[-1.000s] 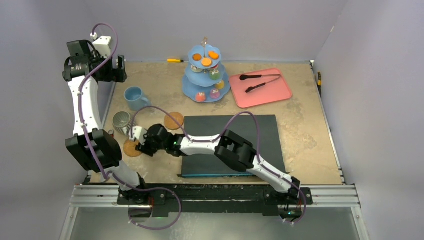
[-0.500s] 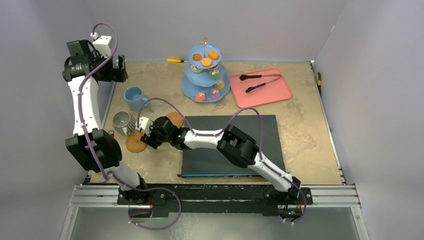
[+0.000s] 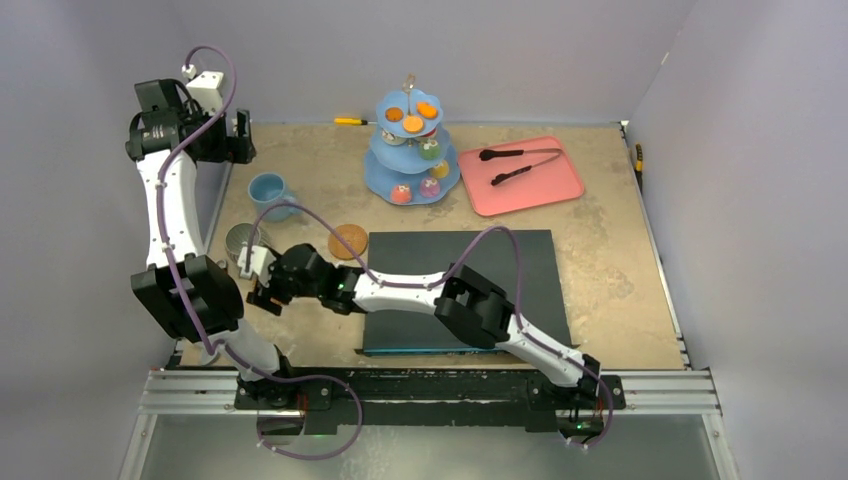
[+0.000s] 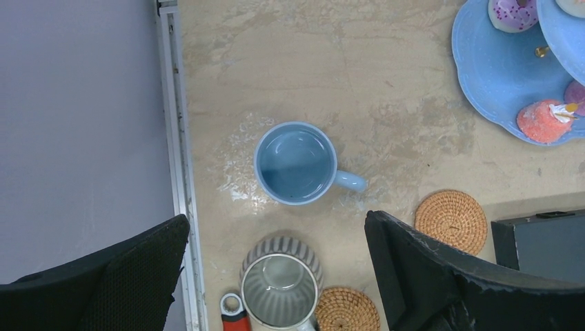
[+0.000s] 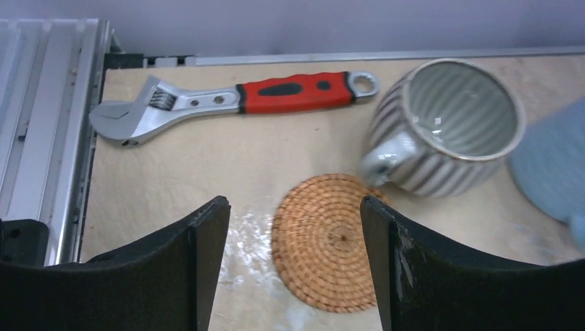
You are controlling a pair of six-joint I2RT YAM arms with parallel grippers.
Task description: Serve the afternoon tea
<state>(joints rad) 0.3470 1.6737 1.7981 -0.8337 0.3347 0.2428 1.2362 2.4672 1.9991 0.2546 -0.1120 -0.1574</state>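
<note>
The light-blue three-tier stand (image 3: 412, 160) stands at the back middle with several small cakes on it, among them orange ones (image 3: 413, 122) on top and a red one (image 4: 545, 121) on the bottom tier. The light-blue mug (image 3: 268, 190) stands upright and empty left of the stand, and shows from above in the left wrist view (image 4: 295, 165). My left gripper (image 3: 238, 140) is open and empty, high above the back left corner (image 4: 276, 227). My right gripper (image 3: 262, 290) is open and empty, low over a woven coaster (image 5: 328, 241) which lies between its fingers (image 5: 207, 262).
A grey striped mug (image 5: 448, 131) stands against that coaster, with a red-handled wrench (image 5: 234, 100) beyond. A second coaster (image 3: 348, 241) lies by the black mat (image 3: 470, 290). The pink tray (image 3: 545, 190) holds black tongs (image 3: 515, 165) at back right. A screwdriver (image 3: 350, 121) lies by the back wall.
My right gripper rose and moved slightly left, and now covers the near coaster beside the striped mug. The left arm has not moved.
</note>
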